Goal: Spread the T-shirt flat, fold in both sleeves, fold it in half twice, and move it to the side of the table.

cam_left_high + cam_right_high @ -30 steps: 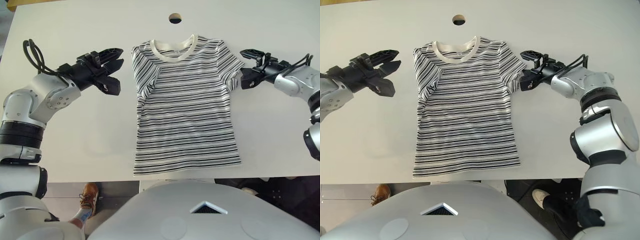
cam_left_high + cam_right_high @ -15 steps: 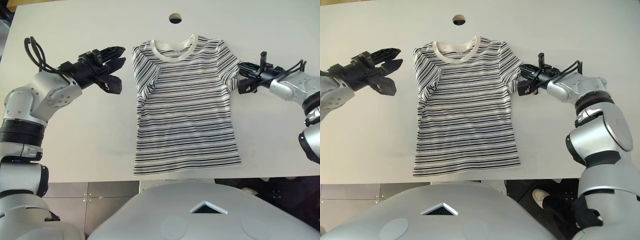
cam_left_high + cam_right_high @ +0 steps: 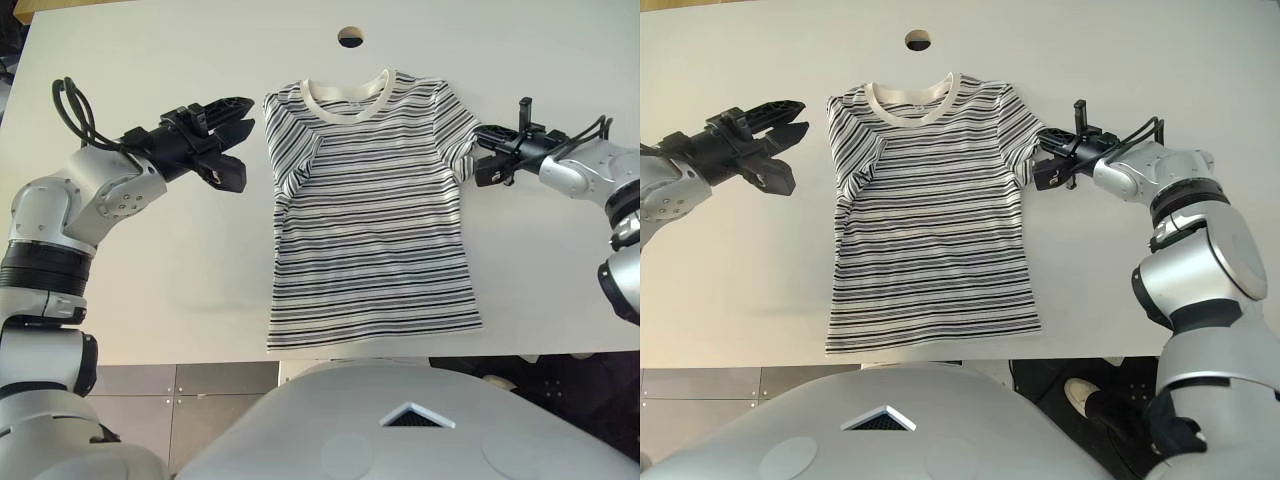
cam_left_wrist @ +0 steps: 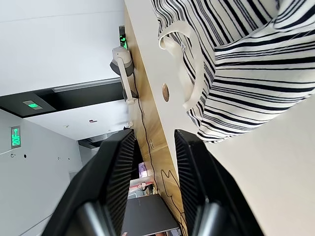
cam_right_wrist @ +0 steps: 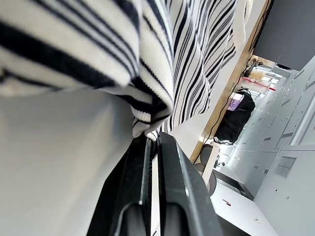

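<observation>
The white desk (image 3: 150, 260) carries the striped T-shirt (image 3: 370, 210), which lies flat at its middle, collar (image 3: 347, 95) toward the far edge and hem close to the near edge. The sleeve on the robot's left (image 3: 285, 150) is turned in over the body. The sleeve on the right (image 3: 462, 135) is spread outward.

The left claw (image 3: 246, 113) hangs above bare desk just beside the shirt's left shoulder, apart from the cloth. From the eye views its two fingers look parted. The left wrist view confirms it, with a wide gap between the fingers (image 4: 120, 187) and nothing in it, and the collar and shoulder lying beyond.

The right claw (image 3: 480, 155) sits at the outer edge of the right sleeve, touching it. The eye views leave its grip unsure. In the right wrist view the fingers (image 5: 135, 187) are drawn together to a thin slit, clamped on the sleeve's hem (image 5: 147, 129), which bunches at their tips.

A small round hole (image 3: 350, 37) lies in the desk just past the collar.
</observation>
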`<state>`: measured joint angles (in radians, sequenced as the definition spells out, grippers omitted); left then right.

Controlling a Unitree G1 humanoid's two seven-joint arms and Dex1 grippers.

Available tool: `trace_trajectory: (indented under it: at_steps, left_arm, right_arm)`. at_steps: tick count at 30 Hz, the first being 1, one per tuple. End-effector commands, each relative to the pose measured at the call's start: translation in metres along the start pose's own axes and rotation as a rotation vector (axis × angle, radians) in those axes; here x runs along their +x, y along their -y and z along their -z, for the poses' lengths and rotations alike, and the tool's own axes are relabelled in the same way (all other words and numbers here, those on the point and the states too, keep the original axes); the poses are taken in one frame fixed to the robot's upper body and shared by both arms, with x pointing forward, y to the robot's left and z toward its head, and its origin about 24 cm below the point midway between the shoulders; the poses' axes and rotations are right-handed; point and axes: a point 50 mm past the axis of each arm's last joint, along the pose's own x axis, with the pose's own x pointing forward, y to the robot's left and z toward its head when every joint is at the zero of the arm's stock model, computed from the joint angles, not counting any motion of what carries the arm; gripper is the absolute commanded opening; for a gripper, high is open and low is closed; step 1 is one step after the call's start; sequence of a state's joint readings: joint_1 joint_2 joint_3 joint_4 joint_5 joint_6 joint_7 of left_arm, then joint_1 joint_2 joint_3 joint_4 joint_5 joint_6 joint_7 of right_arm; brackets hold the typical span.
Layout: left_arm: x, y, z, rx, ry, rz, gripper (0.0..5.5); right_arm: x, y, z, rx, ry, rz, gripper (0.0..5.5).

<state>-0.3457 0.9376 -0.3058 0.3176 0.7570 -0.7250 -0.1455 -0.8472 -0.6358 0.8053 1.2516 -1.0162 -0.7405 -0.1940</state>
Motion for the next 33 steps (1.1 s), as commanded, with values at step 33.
trace_trajectory:
  at_steps: [33]
  left_arm:
    - [-0.012, 0.016, -0.008, -0.038, -0.054, 0.027, 1.53]
  right_arm:
    - [0.038, 0.055, -0.066, 0.108, 0.307, 0.156, 1.30]
